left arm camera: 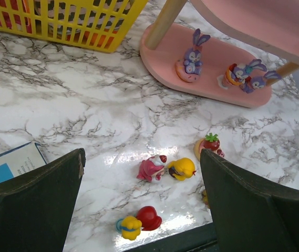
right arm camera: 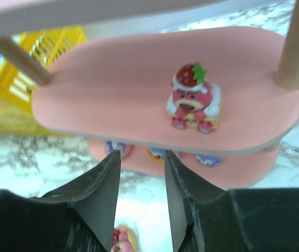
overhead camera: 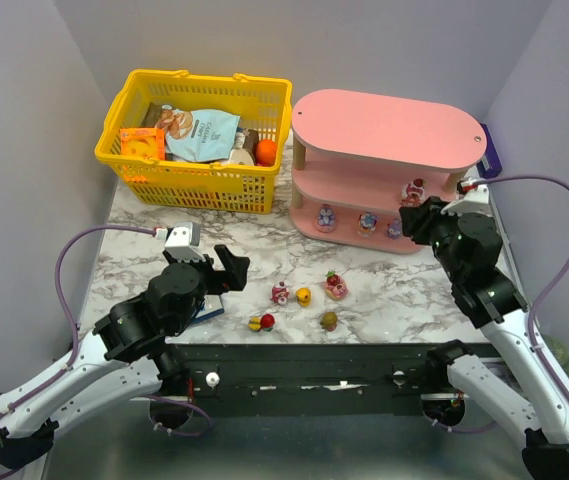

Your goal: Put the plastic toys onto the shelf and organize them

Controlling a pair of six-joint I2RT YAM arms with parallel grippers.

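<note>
The pink three-tier shelf [overhead camera: 384,125] stands at the back right. A pink strawberry bear toy [right arm camera: 194,102] sits on its middle tier [right arm camera: 112,94]; three purple toys [left arm camera: 193,58] sit on the bottom tier [left arm camera: 160,58]. Several toys lie on the marble table: a pink one [left arm camera: 152,168], a yellow one [left arm camera: 182,169], a strawberry one [left arm camera: 210,143] and a red-and-yellow pair [left arm camera: 138,222]. My left gripper [left arm camera: 141,210] is open and empty above these. My right gripper [right arm camera: 141,157] is open and empty, just in front of the middle tier's edge.
A yellow mesh basket [overhead camera: 196,135] with snack packets stands at the back left, beside the shelf. A flat blue box [left arm camera: 10,163] lies under my left gripper's left side. Another toy [overhead camera: 329,321] lies near the table's front edge.
</note>
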